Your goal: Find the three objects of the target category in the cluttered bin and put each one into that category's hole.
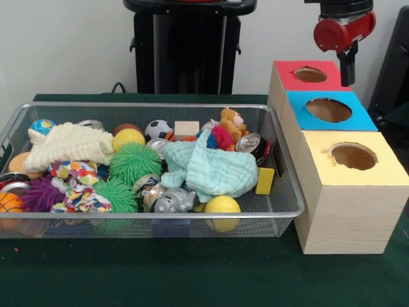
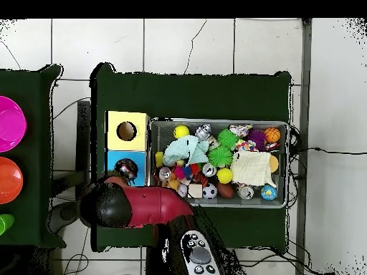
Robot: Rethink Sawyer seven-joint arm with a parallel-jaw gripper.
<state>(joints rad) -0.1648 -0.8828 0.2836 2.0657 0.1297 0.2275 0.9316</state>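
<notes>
Front view: the black tool (image 1: 347, 67) hangs above the red-topped box, just behind the round hole in the blue-topped wooden box (image 1: 328, 110); whether it grips anything I cannot tell. No crushed clear bottles show in the silver wire-mesh basket (image 1: 281, 211). Cloths may hide them, so blind grabs risk snagging fabric.

Probably a robotics lab: pedestal-mounted arm (image 2: 147, 206), tiled floor (image 2: 186, 43), trailing cables (image 2: 319, 150).
</notes>
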